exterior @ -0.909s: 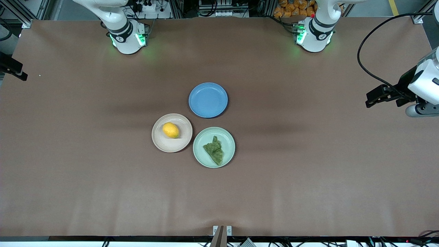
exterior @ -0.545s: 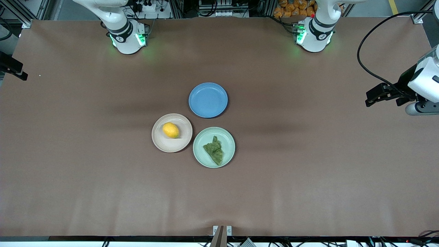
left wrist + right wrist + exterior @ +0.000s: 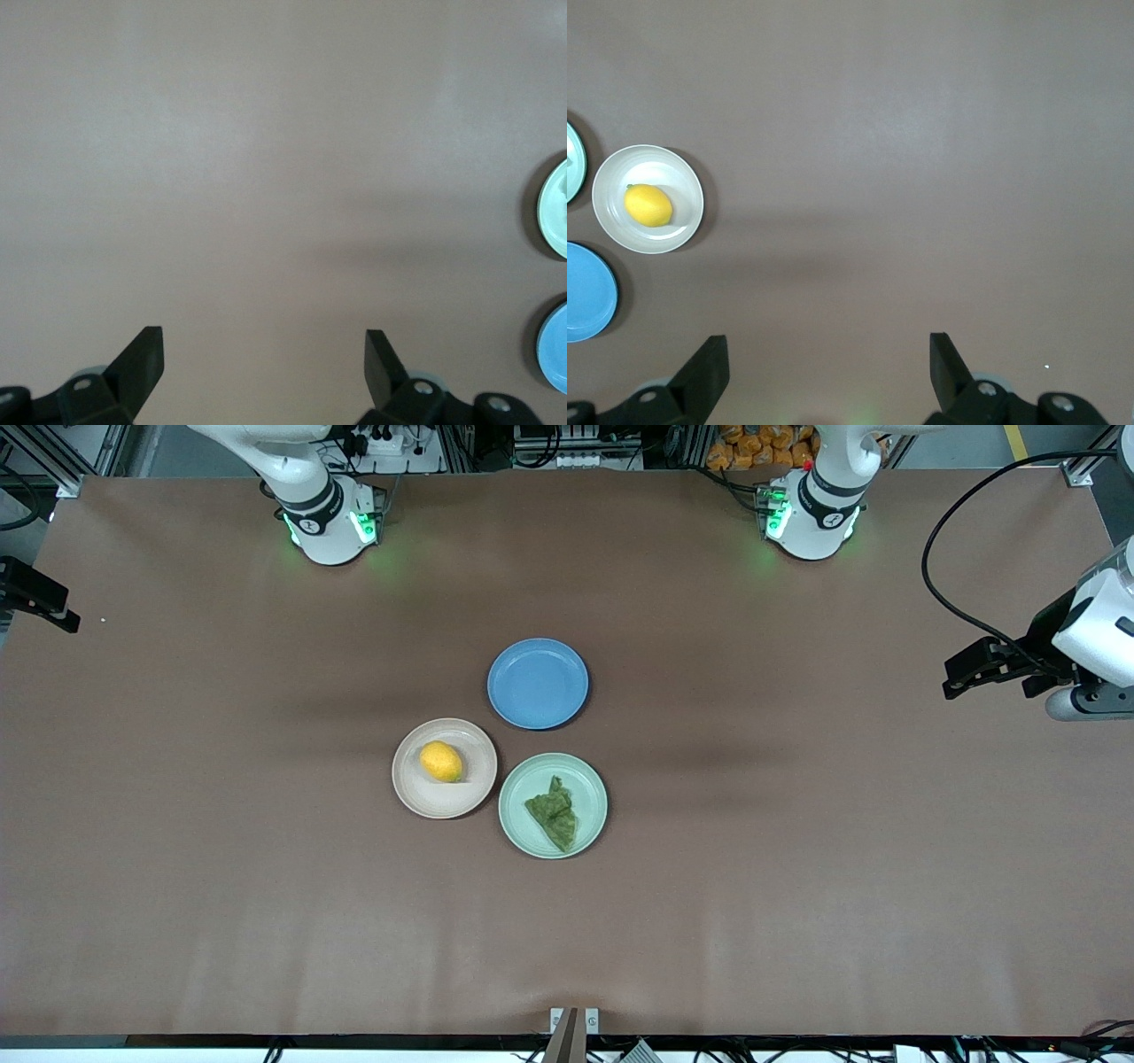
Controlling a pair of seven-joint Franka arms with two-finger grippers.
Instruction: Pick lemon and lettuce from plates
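The lemon lies on the beige-pink plate and the lettuce on the mint green plate, the two plates just beside each other mid-table, with an empty blue plate close by, farther from the front camera. Nothing is lifted, so the task looks to be at its very start: the approach. The left gripper hangs over bare table at the left arm's end, jaws spread wide and holding nothing; the mint and blue plates show only as slivers off to one side of its jaws. The right gripper hangs over bare table at the right arm's end, jaws also wide and empty, the lemon well off to one side of them. Next, I judge, each arm must carry its open jaws across until its item sits between the fingers, then descend: astride the lemon's narrow width, and low onto the lettuce's crumpled ridge.
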